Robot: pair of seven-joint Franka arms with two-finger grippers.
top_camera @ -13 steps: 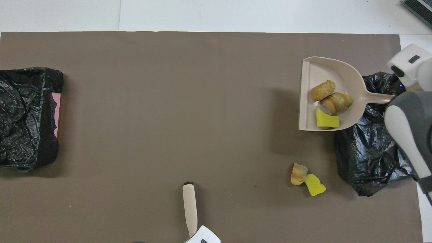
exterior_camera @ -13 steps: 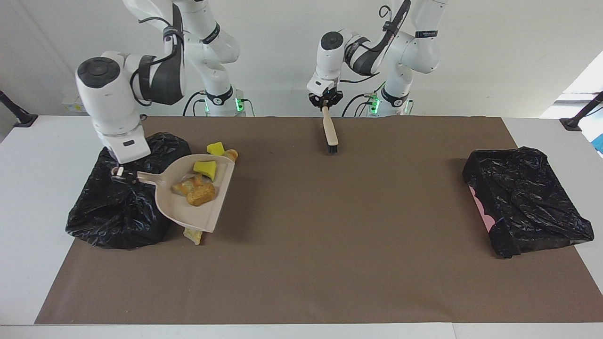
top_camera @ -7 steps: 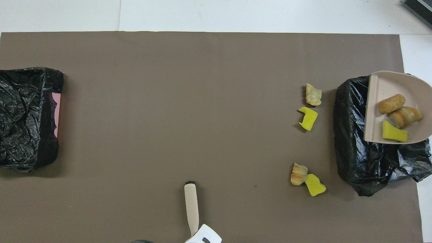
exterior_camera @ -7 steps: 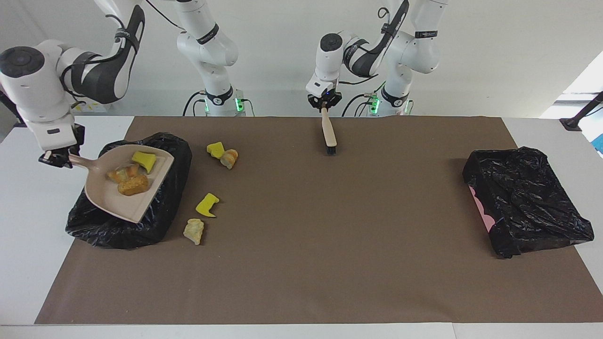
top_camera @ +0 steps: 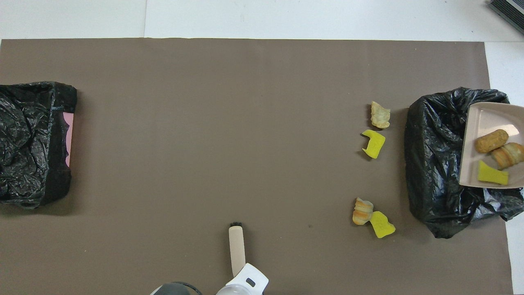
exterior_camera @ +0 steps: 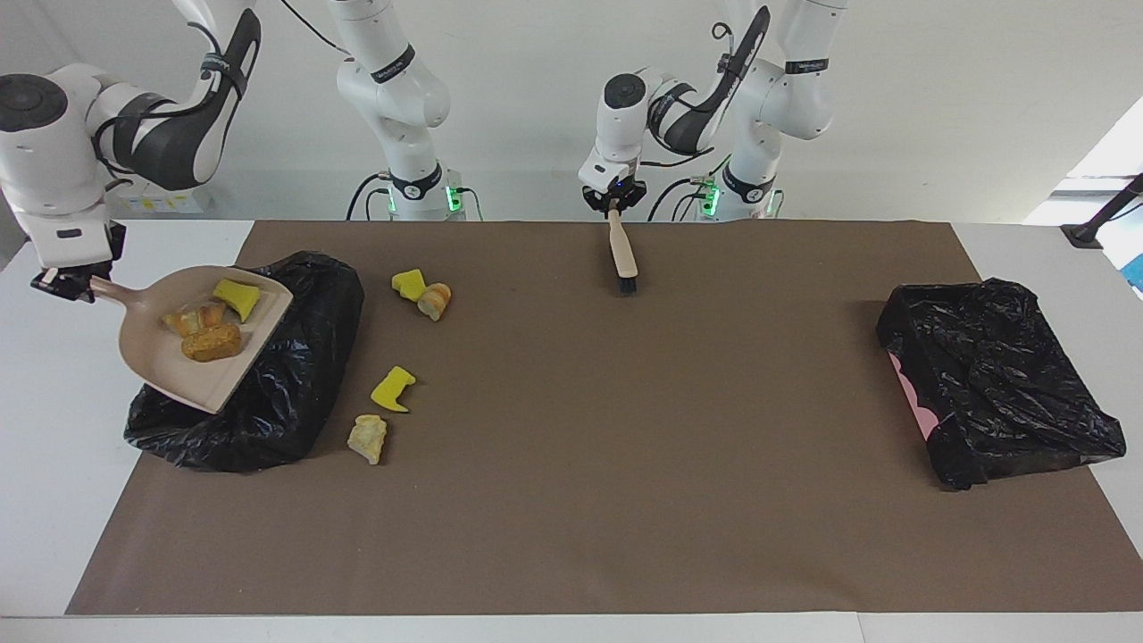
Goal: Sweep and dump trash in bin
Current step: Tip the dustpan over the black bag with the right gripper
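My right gripper (exterior_camera: pixel 64 284) is shut on the handle of the beige dustpan (exterior_camera: pixel 170 371) and holds it in the air, tilted, over the black bin bag (exterior_camera: pixel 286 384). The pan (top_camera: pixel 481 121) carries three pieces of trash: a yellow chunk (exterior_camera: pixel 237 296), a tan chunk (exterior_camera: pixel 198 317) and a brown chunk (exterior_camera: pixel 212 343). Several more chunks lie on the mat beside the bin: a yellow one (exterior_camera: pixel 409 282) against a tan one (exterior_camera: pixel 436 299), and a yellow one (exterior_camera: pixel 393 388) near a pale one (exterior_camera: pixel 368 438). My left gripper (exterior_camera: pixel 614 207) is opening to let go of the brush (exterior_camera: pixel 622 254), bristles down near the mat.
A second black-bagged bin (exterior_camera: pixel 991 375) with a pink side showing stands at the left arm's end of the table. A brown mat (exterior_camera: pixel 625 446) covers the table between the two bins.
My right gripper has carried the dustpan off the mat and out over the bin, uncovering two chunks on the mat. The brush has drawn slightly toward the robots.
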